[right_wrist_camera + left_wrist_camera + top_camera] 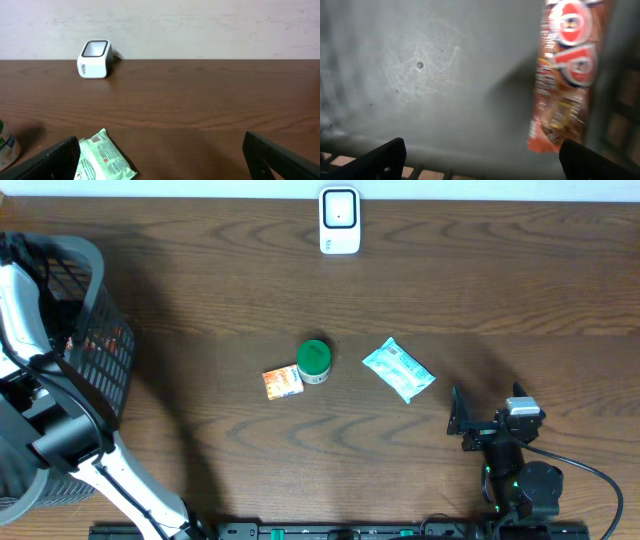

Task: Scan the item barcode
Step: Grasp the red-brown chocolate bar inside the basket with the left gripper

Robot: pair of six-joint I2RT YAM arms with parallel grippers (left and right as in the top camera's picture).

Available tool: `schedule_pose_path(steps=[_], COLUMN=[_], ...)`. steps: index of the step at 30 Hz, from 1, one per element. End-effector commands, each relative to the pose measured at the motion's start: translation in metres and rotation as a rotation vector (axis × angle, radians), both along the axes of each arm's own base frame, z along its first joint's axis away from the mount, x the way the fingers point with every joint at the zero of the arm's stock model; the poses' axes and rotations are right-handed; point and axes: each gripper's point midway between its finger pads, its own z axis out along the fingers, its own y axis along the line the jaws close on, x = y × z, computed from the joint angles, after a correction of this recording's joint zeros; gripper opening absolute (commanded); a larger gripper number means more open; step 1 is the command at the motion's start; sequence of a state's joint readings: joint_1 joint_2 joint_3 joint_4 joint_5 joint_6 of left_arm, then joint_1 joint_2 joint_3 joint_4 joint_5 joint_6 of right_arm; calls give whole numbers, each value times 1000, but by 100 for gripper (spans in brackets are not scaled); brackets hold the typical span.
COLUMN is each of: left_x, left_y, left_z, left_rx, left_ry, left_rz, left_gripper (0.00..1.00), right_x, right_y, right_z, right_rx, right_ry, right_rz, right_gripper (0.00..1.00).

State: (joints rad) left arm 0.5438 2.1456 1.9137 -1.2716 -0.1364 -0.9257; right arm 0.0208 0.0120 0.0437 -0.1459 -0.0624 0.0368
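— Inside the basket, what's the item like?
— A long snack packet, glossy orange-red film, crinkled, blurred. It sits at the edge of the basket's scratched grey floor, beside the mesh wall.
— Which way does it run?
— Lengthwise up the left wrist view, lower end near one finger of the left gripper.
— And the fingers?
— Spread wide, holding nothing. Well right of the basket, the right gripper is spread too, before it a boxy white scanner.
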Motion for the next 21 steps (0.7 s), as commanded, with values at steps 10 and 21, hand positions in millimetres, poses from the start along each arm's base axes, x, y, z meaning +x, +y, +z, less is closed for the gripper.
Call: schedule_pose_path(steps=[10,21], left_x=[32,44], left_y=[-8,0], left_z=[-30,-30], left_rx=[-71,-40], left_ry=[-133,-180], left_rz=[63,42], left_gripper=[98,98], right_x=[0,0], right_y=[-2,-2], right_z=[-1,-1], right_rx=[-9,-9], right_ry=[1,1], right_rz=[-10,-10], right_gripper=[99,99])
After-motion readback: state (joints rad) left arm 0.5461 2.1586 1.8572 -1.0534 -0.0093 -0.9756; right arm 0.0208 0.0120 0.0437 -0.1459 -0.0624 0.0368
